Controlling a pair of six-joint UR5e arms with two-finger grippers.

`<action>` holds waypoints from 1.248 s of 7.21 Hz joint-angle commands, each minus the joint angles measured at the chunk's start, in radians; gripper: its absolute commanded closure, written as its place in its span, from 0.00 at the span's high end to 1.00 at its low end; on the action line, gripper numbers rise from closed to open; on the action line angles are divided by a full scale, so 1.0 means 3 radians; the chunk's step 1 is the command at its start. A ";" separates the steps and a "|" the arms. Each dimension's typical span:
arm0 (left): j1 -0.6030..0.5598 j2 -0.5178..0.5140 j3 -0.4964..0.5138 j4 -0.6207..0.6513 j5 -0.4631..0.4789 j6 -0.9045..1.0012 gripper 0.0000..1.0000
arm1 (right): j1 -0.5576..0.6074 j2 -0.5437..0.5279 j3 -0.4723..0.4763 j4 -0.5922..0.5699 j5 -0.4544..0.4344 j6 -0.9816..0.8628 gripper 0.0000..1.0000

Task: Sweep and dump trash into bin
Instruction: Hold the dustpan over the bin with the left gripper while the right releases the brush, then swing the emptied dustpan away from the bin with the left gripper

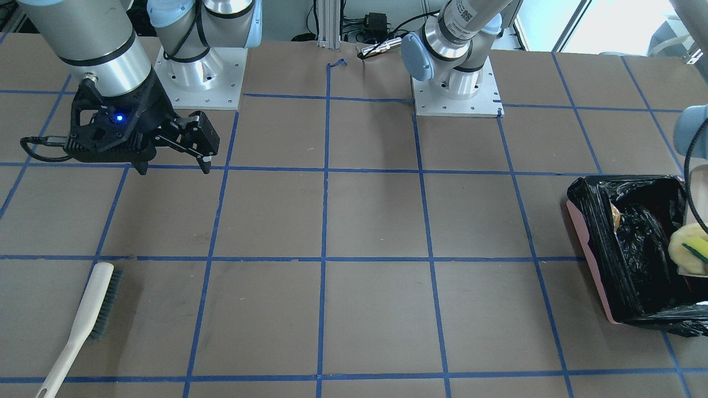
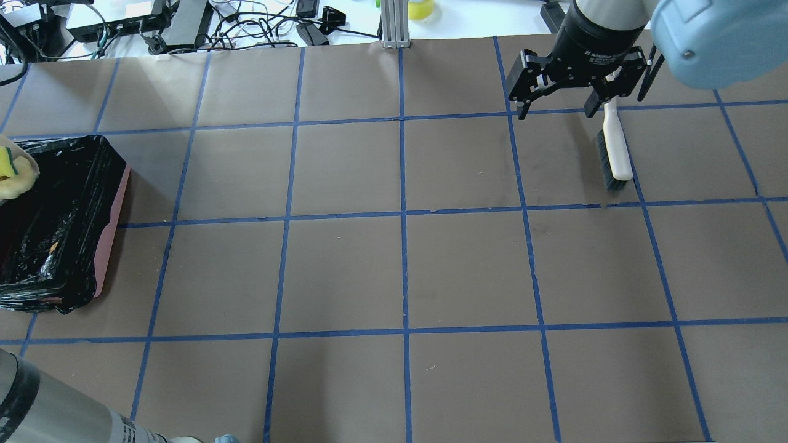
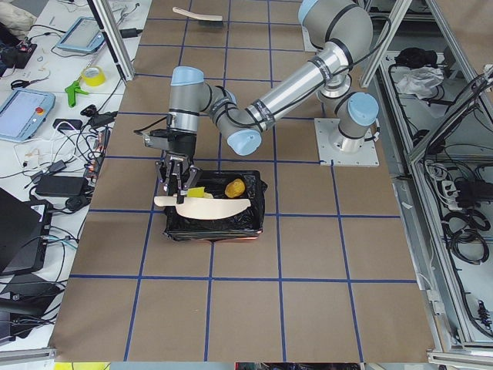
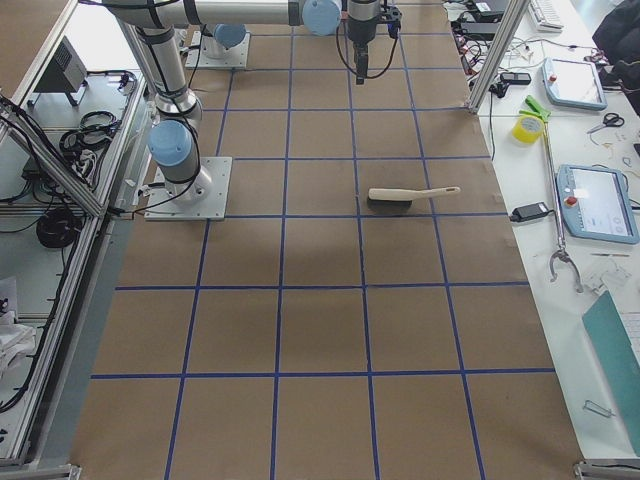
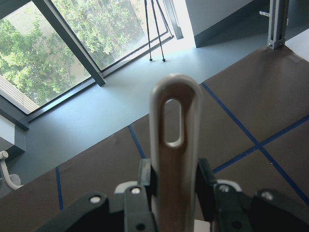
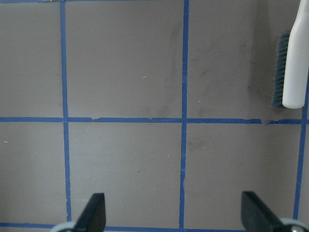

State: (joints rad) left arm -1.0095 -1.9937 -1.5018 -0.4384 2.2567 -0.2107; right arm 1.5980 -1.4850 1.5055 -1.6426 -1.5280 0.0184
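Left gripper [image 5: 176,181] clamps dustpan [image 3: 216,208] handle over bin [image 2: 117,203]; sponge [image 2: 7,161] at bin's 10 o'clock, overhead view. Right gripper [image 2: 557,111] open.

Beige slotted handle [image 5: 175,116] in left pincer [image 5: 176,178]

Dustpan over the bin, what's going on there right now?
The left end effector is clamped on the handle of the dustpan, holding it over the black-lined bin. A yellow sponge and a pale piece sit on the dustpan, not yet dumped; a yellow-brown lump looks to be inside the bin. The right end effector hangs open above the table, and the brush lies there ungripped.
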 commanded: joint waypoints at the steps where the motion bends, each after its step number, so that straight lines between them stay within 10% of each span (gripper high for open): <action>1: -0.0041 0.0105 -0.0194 0.0239 0.0097 0.0108 0.00 | -0.0004 0.0000 -0.0002 0.0004 0.0000 0.0000 1.00; 5: -0.0035 0.0335 -0.0036 -0.0091 -0.0406 0.0303 0.00 | -0.0009 0.0000 -0.0002 0.0004 0.0000 0.0000 1.00; 9: -0.0361 0.0739 -0.0010 -0.1546 -0.0998 -0.0847 0.00 | -0.0009 0.0005 0.0003 -0.0001 0.0006 0.0000 1.00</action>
State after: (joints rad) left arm -1.0694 -1.8069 -1.5044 -0.7557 1.9847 -0.3083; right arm 1.5953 -1.4839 1.5051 -1.6427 -1.5268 0.0184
